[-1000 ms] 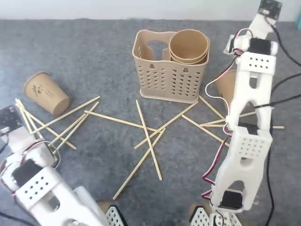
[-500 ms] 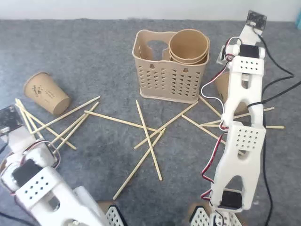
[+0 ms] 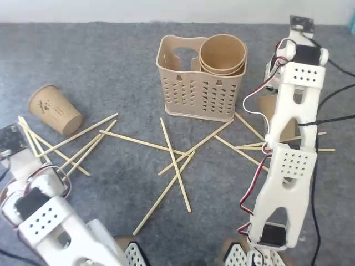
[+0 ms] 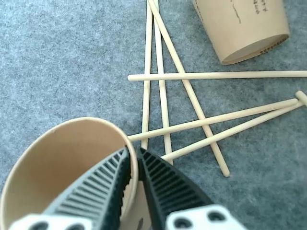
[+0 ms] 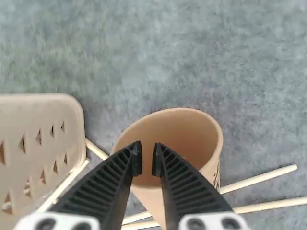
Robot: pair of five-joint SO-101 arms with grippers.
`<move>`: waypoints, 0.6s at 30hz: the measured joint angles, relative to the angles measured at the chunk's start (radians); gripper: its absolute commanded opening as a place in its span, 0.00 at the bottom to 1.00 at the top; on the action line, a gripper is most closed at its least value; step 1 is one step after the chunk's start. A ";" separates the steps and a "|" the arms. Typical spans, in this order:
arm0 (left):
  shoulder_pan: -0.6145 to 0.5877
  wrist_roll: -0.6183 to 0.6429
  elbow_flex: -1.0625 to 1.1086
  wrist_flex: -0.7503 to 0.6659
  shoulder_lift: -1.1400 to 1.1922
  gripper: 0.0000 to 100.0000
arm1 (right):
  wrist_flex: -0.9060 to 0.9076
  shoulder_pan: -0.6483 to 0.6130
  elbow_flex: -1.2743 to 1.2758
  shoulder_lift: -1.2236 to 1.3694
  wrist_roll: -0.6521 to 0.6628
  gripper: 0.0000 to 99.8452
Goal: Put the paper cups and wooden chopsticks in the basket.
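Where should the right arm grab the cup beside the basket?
Take the cup by its rim wall, coming down from above and pinching it inside and out. Its mouth faces up and the body looks too wide to span. Probably pick the rim side away from the basket, where there's room. The left gripper holds a second cup this way.

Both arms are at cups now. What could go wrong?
The left gripper pinches its paper cup by one thin rim wall, so it may crumple or slip. The right gripper hangs over a second cup close beside the basket, which it could nudge.
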 measured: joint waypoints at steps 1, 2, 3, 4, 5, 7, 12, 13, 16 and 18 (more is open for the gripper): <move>0.000 0.000 0.000 0.000 0.000 0.01 | 0.000 0.005 0.002 0.000 0.020 0.01; 0.000 0.000 0.000 0.000 0.000 0.01 | 0.000 0.014 0.011 0.000 0.032 0.01; 0.000 0.000 0.000 0.000 0.000 0.01 | 0.000 0.029 0.025 0.000 0.038 0.01; 0.000 0.000 0.000 0.000 0.000 0.01 | 0.000 0.046 0.044 0.000 0.046 0.01; 0.000 0.000 0.000 0.000 0.000 0.01 | 0.000 0.060 0.071 0.000 0.061 0.01; 0.000 0.000 0.000 0.000 0.000 0.01 | 0.000 0.078 0.126 -0.005 0.095 0.01; 0.000 0.000 0.000 0.000 0.000 0.01 | 0.000 0.106 0.327 -0.140 0.153 0.01; 0.000 0.000 0.000 0.000 0.000 0.01 | 0.000 0.114 0.370 -0.181 0.160 0.01; 0.000 0.000 0.000 0.000 0.000 0.01 | 0.000 0.132 0.503 -0.316 0.192 0.01; 0.000 0.000 0.000 0.000 0.000 0.01 | 0.000 0.138 0.591 -0.404 0.213 0.01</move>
